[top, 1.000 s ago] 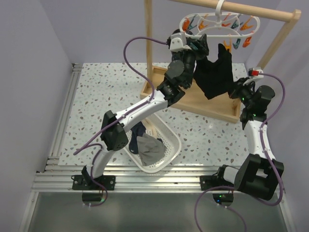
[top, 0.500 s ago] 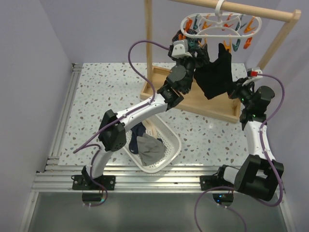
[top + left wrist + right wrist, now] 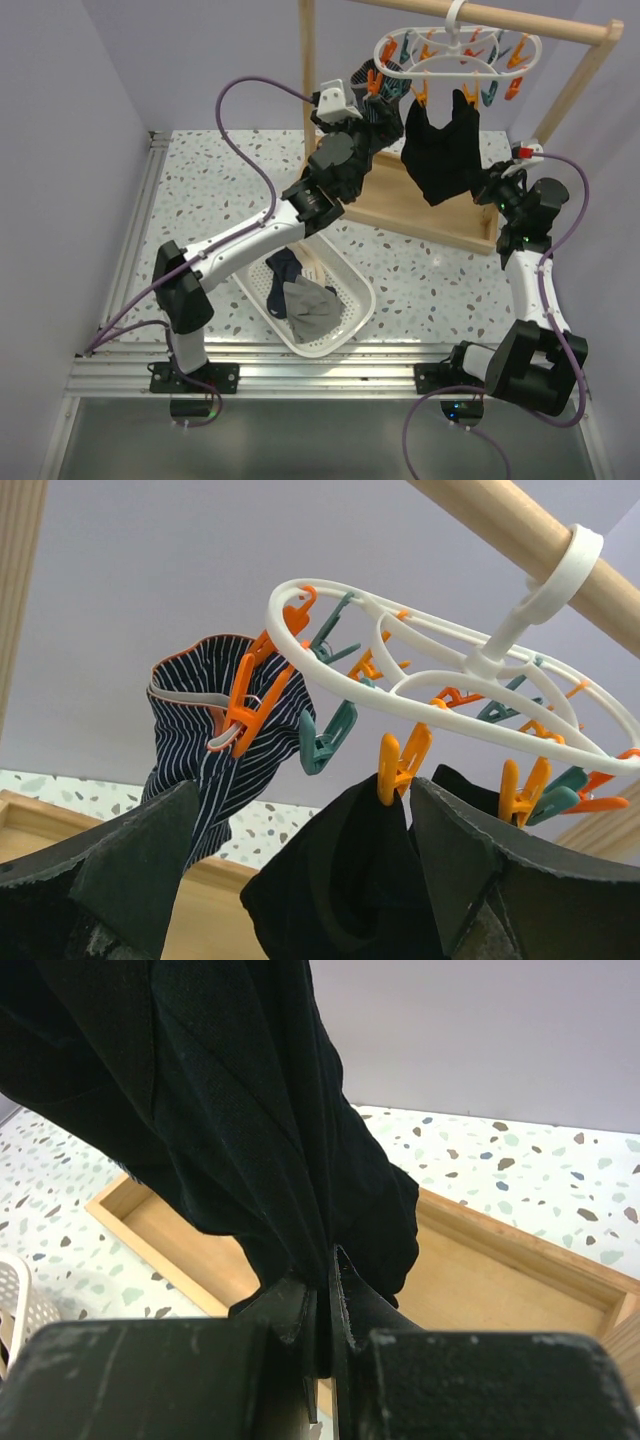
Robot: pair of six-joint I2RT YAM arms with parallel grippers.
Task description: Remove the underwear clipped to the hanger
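Observation:
The white oval hanger (image 3: 455,48) hangs by its hook from the wooden rail, with orange and teal clips; it also shows in the left wrist view (image 3: 450,670). Black underwear (image 3: 440,150) hangs from orange clips (image 3: 398,765). Striped navy-and-white underwear (image 3: 200,745) is clipped at the ring's left end (image 3: 372,85). My left gripper (image 3: 385,108) is open and empty, its fingers (image 3: 130,870) left of the black underwear, by the striped one. My right gripper (image 3: 492,190) is shut on the black underwear's lower edge (image 3: 300,1160).
A white perforated basket (image 3: 355,300) on the speckled table holds a grey garment (image 3: 312,305) and a navy one (image 3: 285,270). The wooden frame's base tray (image 3: 420,210) lies under the hanger, its post (image 3: 308,80) just left of my left wrist. Purple walls stand close on both sides.
My left arm has swung left, from the black underwear's upper left corner towards the striped one. The right arm has not moved and keeps its hold.

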